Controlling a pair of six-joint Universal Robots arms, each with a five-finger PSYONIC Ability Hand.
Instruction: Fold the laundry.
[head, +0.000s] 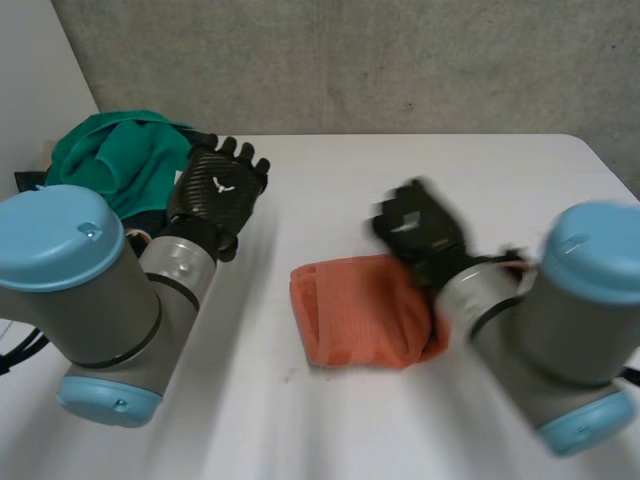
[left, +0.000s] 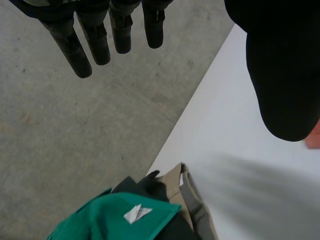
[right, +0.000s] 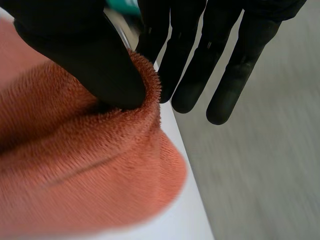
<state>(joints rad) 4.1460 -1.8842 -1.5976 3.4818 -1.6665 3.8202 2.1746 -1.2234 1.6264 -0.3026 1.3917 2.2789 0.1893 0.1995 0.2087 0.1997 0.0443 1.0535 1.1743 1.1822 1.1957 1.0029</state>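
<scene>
While the right hand pinches an edge of the orange towel, seemingly to draw a fold across, the left hand hovers open-fingered, empty, beside the green pile.

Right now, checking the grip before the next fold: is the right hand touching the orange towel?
Touching. In the right wrist view the right hand pinches the orange towel between thumb and fingers.

Far-left corner holds green clothes pile, orange towel centre, open tabletop between
</scene>
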